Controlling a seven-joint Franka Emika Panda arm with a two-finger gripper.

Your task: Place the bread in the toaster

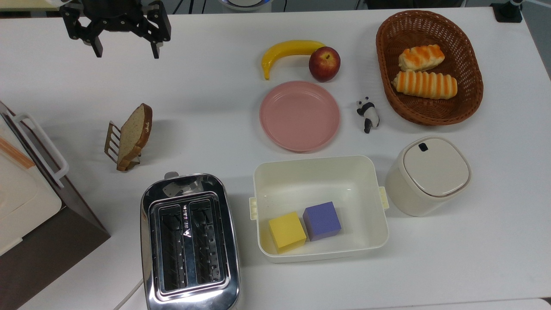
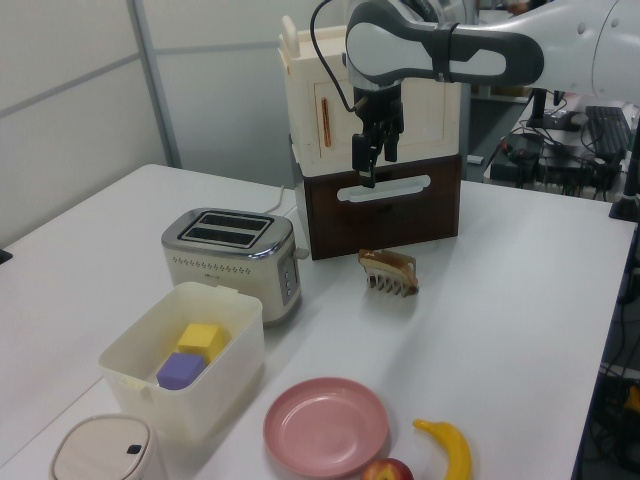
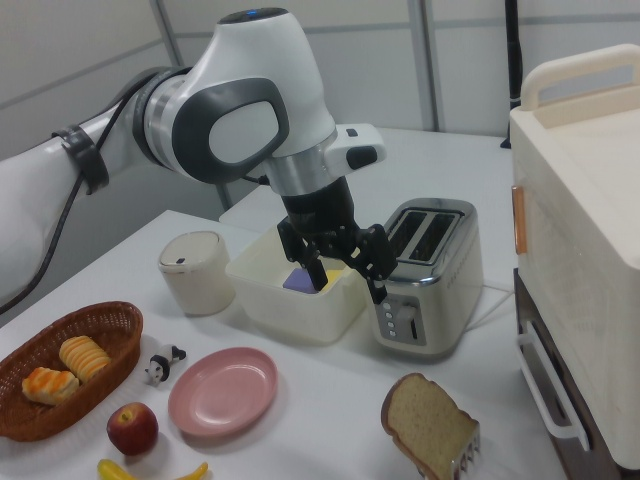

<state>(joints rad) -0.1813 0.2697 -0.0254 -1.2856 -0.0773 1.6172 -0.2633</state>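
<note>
The bread is a speckled brown slice leaning upright in a small wire rack at the top view's left. In front of it stands the chrome two-slot toaster, both slots dark and empty. My gripper hangs open high above the table's far left corner, well behind the bread and holding nothing. The left view has the gripper above and behind the bread, with the toaster to the left. In the right view the gripper hovers in front of the toaster, and the bread sits low in the foreground.
A brown-and-cream box with a handle stands left of the toaster. A white bin holding a yellow and a purple cube sits to its right, then a lidded white canister. Behind are a pink plate, banana, apple, panda figure and wicker basket of rolls.
</note>
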